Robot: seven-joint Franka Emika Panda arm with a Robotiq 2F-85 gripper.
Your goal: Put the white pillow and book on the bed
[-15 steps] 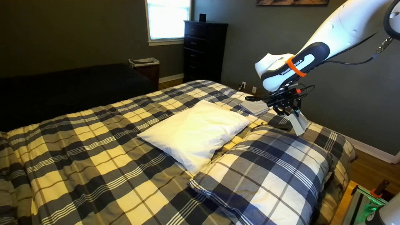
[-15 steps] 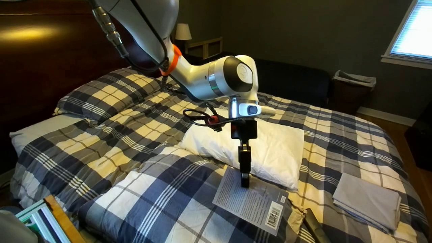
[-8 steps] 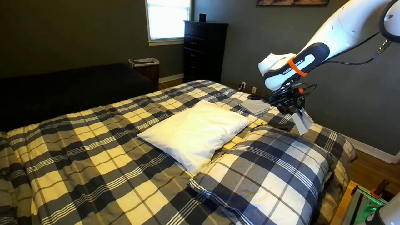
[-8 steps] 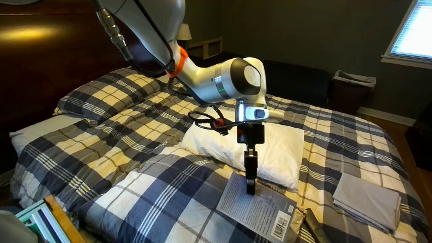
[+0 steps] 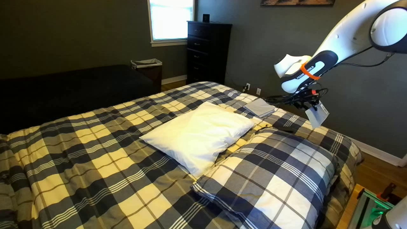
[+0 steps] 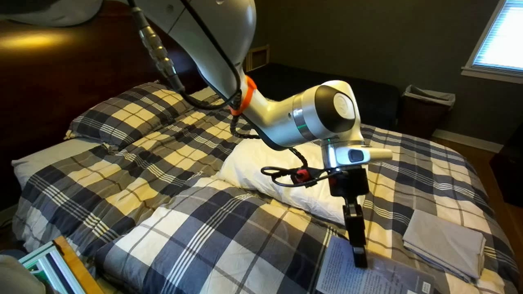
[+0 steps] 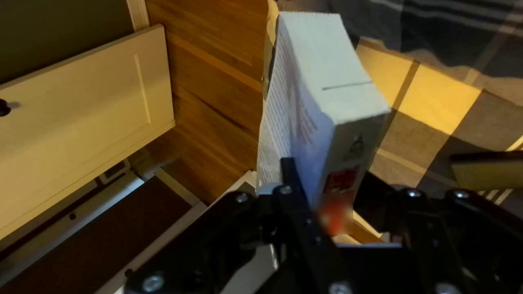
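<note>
The bed [image 5: 95,152] is just a sea of rumpled plaid cloth. The white pillow [image 5: 198,135] lies on it, a plump, lightly creased rectangle. The gripper [image 7: 330,179] has the book [image 7: 318,106] clamped between its jaws, up in the air, a pretty chunky, boxy paper block with small print.
</note>
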